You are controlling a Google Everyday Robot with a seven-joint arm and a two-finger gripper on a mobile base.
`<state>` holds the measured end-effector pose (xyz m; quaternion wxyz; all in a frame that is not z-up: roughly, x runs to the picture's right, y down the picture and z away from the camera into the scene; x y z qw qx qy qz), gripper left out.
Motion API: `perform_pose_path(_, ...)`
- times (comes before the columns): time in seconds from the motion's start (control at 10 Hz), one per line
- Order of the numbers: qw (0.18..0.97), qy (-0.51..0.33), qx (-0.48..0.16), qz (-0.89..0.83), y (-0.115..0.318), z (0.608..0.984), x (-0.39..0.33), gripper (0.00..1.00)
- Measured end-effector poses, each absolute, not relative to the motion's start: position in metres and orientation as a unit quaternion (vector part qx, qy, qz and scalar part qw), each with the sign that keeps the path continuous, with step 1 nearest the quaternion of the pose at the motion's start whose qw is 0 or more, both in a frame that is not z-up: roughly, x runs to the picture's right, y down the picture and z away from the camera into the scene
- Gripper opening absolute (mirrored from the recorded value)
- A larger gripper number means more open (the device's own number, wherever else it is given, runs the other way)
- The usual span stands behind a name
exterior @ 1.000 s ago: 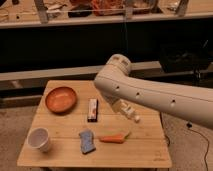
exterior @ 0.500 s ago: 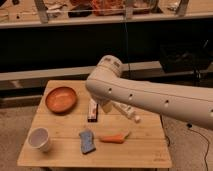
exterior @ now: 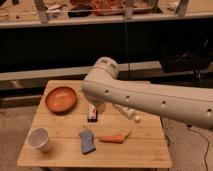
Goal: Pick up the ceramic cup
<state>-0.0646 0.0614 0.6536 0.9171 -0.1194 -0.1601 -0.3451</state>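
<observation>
The ceramic cup [exterior: 40,139] is a small plain white cup that stands upright near the front left corner of the wooden table [exterior: 145,150]. My white arm [exterior: 150,100] reaches in from the right, and its elbow [exterior: 102,72] hangs over the table's middle. The gripper is hidden behind this arm, somewhere above the middle of the table and well to the right of the cup. It is open and holds nothing. The cup stands alone, with nothing touching it.
An orange-brown bowl [exterior: 61,99] sits at the table's back left. A dark bar [exterior: 92,112] lies in the middle, with a blue sponge [exterior: 87,141] and a carrot [exterior: 113,138] in front of it. A small white thing [exterior: 131,115] lies under the arm. Shelves run behind.
The arm's elbow has swung left, further over the table's middle. The cup and the other things have stayed where they were.
</observation>
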Motion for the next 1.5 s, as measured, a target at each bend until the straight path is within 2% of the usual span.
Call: perform_pose_path(1.5,0.862,-0.238,-0.083,-0.441,0.071,0.66,-0.177,0.8)
